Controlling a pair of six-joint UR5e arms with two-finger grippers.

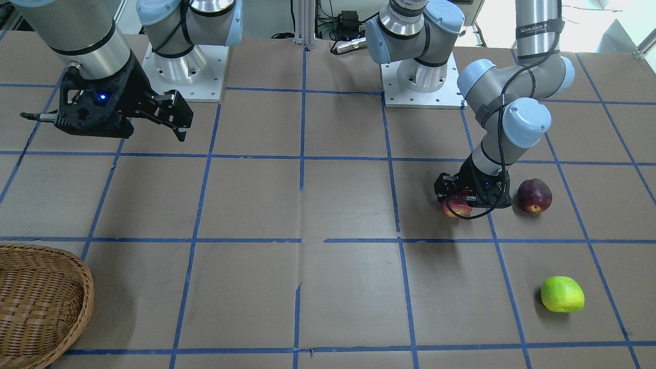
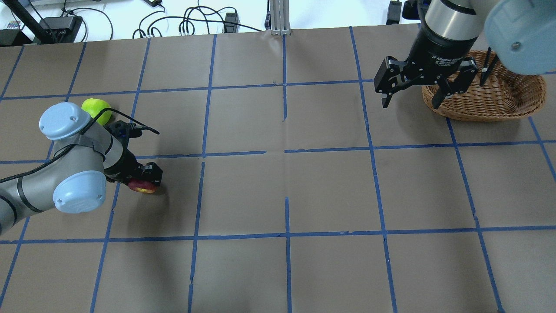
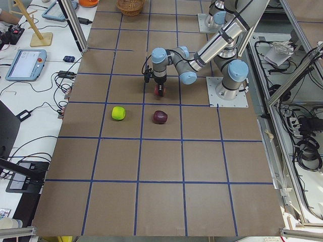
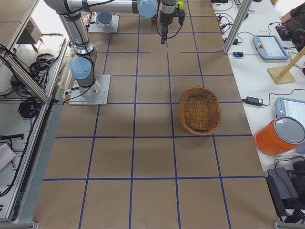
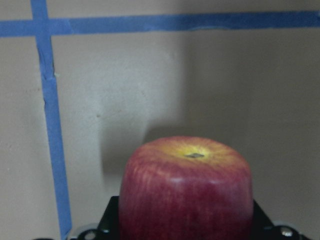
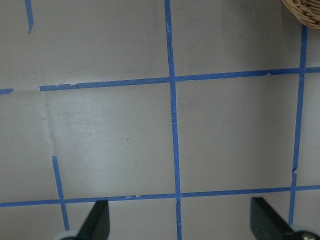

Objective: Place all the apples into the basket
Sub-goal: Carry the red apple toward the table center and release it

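My left gripper [image 1: 464,201] is shut on the red apple [image 1: 455,207], low over the table; the left wrist view shows the apple [image 5: 186,190] filling the space between the jaws. The dark maroon apple [image 1: 534,195] lies just beside it, hidden by the arm in the overhead view. The lime green apple [image 1: 562,294] lies further out, also seen overhead [image 2: 96,106]. The wicker basket [image 2: 478,115] sits at the far side of the table and holds nothing I can see. My right gripper [image 2: 410,103] hangs open and empty above the table next to the basket.
The brown paper table top carries a grid of blue tape lines [image 2: 284,150]. The arm bases [image 1: 420,82] stand on plates at the robot's edge. Cables and boxes [image 2: 191,21] lie beyond the far table edge.
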